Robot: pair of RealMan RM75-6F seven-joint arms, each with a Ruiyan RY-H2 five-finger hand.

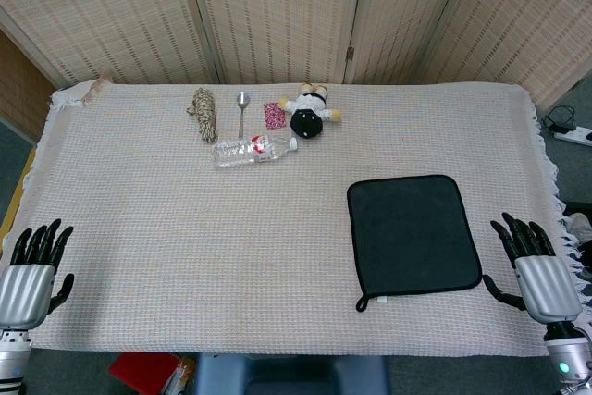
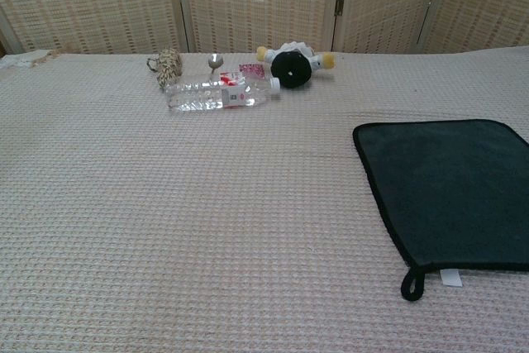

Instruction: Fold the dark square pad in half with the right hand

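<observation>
The right hand (image 1: 541, 270) is held above the right end of the near edge of the table (image 1: 185, 247), palm down, its silver back up and its dark fingers (image 1: 520, 236) spread apart and pointing toward the far edge. It holds nothing. The thumb sticks out to the side toward the pad, without touching it. The chest view does not show this hand.

Just beside it lies the dark square pad (image 1: 413, 234), flat and unfolded on the cloth, in the near right part of the table. Its edges run slightly askew to the table's edges. A small hanging loop (image 2: 411, 284) sticks out from its near left corner, and a small white tag (image 2: 450, 277) peeks out at the near edge next to the loop.

The left hand (image 1: 30, 279) is held above the near left corner, also palm down, fingers apart and pointing away, holding nothing.

Near the far edge, left of the middle, is a group of small things: a clear plastic bottle (image 1: 253, 149) lying on its side, a bundle of rope (image 1: 203, 114), a metal spoon (image 1: 241, 110), a small pink patterned packet (image 1: 274, 115), and a black and white plush toy (image 1: 309, 114). Behind the table stands a woven folding screen (image 1: 277, 6).
</observation>
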